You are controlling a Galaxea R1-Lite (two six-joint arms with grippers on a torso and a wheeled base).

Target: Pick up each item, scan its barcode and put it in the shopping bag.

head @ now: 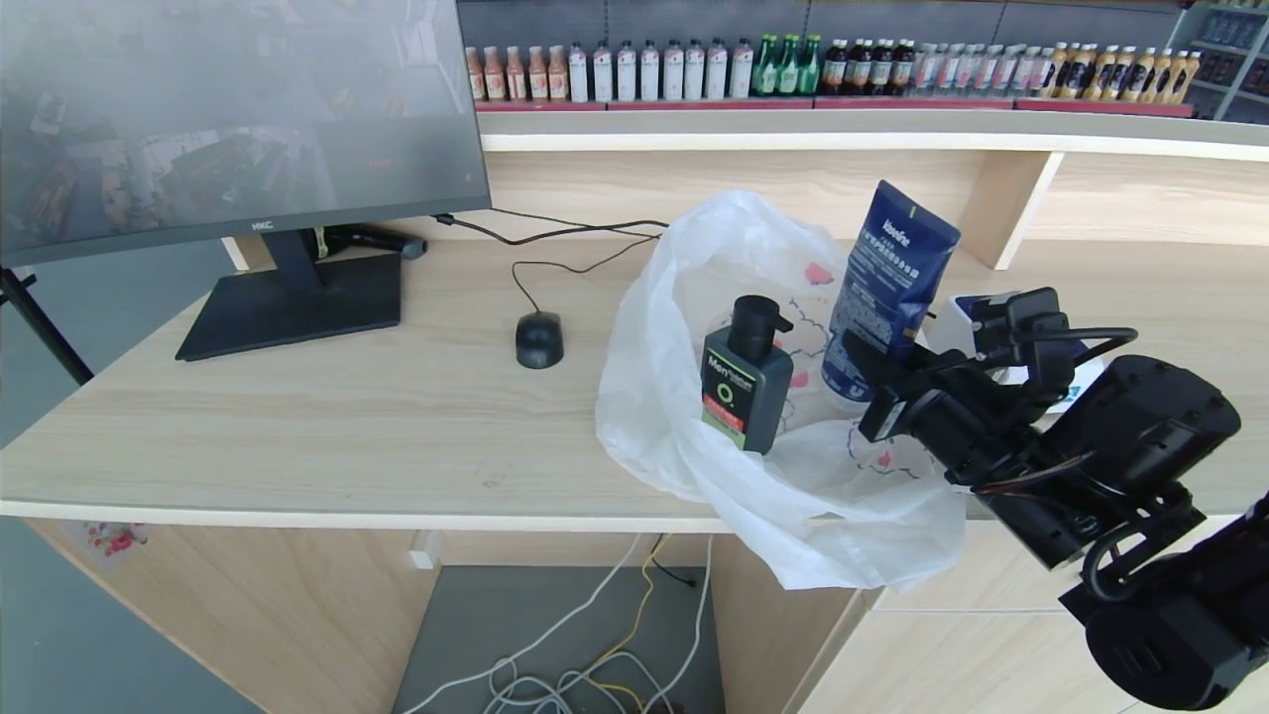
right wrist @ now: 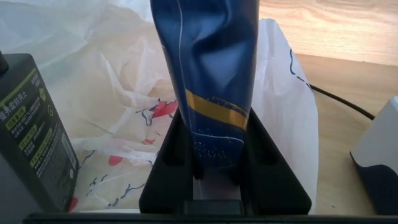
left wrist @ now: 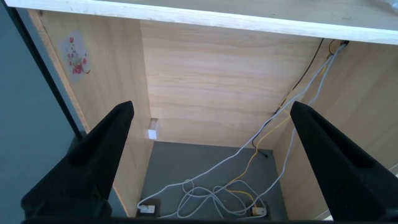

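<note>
A white plastic shopping bag (head: 674, 327) lies open on the wooden counter (head: 297, 416), its edge hanging over the front. A black pump bottle (head: 746, 377) stands upright on the bag's plastic, also seen in the right wrist view (right wrist: 31, 124). My right gripper (head: 867, 382) is shut on the lower end of a blue pouch (head: 892, 288), holding it upright over the bag's right side. The right wrist view has the pouch (right wrist: 208, 81) clamped in that gripper (right wrist: 214, 162), with the bag (right wrist: 112, 74) behind. My left gripper (left wrist: 211, 112) hangs open below the counter, holding nothing.
A monitor (head: 238, 119) stands at the back left with a handheld scanner (head: 367, 240) behind its base. A black mouse (head: 538, 339) lies mid-counter. A white and blue device (head: 1081, 382) sits right of the bag. Cables (left wrist: 211, 193) trail under the counter.
</note>
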